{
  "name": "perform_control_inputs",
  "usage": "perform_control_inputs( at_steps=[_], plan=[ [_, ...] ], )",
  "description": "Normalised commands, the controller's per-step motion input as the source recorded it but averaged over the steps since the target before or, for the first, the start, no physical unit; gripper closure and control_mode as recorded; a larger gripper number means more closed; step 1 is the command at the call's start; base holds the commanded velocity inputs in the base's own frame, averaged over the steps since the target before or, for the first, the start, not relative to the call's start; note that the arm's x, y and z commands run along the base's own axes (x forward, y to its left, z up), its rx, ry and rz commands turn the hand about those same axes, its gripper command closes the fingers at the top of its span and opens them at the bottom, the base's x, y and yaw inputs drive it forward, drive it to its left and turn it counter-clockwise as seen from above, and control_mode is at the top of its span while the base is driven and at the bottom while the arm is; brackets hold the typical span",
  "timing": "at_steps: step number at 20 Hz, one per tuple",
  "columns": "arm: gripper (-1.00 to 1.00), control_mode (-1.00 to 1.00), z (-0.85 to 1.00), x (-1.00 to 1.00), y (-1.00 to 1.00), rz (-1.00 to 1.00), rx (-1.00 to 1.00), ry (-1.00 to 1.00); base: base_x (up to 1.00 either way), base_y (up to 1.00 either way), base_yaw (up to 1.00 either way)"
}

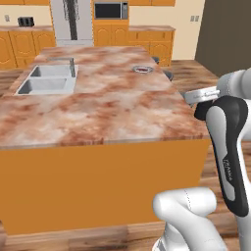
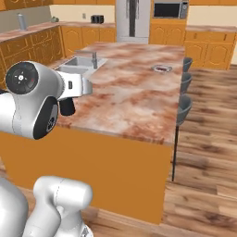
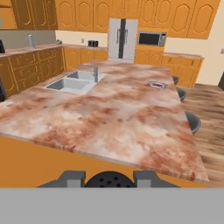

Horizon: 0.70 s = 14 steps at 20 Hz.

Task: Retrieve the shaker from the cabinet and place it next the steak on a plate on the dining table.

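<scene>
One marking shows: small pale lettering running lengthwise down the dark cover of the robot arm [image 1: 230, 169] in the left base view. It is small and blurred but reads "FRANKA". The microwave [image 3: 152, 38], the fridge [image 3: 123, 39] and the cabinet fronts carry no legible text, labels or numbers.

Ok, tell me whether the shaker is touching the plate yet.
Apart. In the hand view the shaker sits between the gripper fingers at the near edge, while the plate lies far across the dining table.
</scene>
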Motion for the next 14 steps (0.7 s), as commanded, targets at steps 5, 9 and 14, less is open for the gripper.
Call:
perform_control_inputs(
  at_steps=[5, 9, 14],
  plan=[
    [1.00, 1.00, 0.00, 0.00, 0.00, 0.00, 0.00, 0.00, 0.00, -1.00, -0.08],
    [1.00, 1.00, 0.00, 0.00, 0.00, 0.00, 0.00, 0.00, 0.00, -1.00, -0.09],
    [1.00, 1.00, 0.00, 0.00, 0.00, 0.00, 0.00, 0.00, 0.00, -1.00, -0.09]
  ],
)
